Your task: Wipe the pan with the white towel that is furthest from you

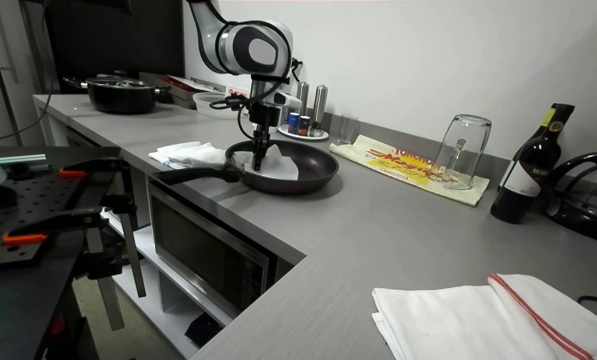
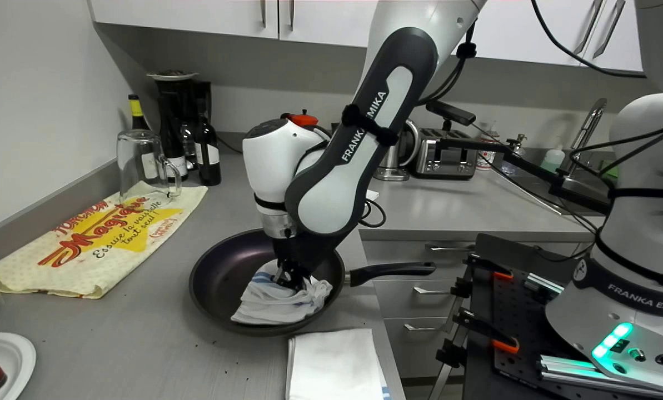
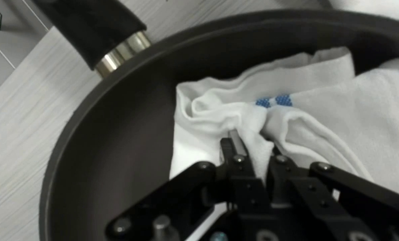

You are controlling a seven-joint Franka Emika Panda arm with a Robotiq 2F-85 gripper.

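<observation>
White towel (image 3: 333,100), blue-marked, lies in pan (image 3: 119,140); gripper (image 3: 255,149) clamped on a bunched fold. Likely light, limp; best held by thick gathered layers, edges free to spread.

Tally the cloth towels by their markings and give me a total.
Blue stripes: 2, bunched white cloth towel in the round dark frying pan, folded white cloth towel beside it
Red stripes: 1, red-striped white cloth towel
Red and yellow print: 1, pale yellow cloth towel
Total: 4
</observation>
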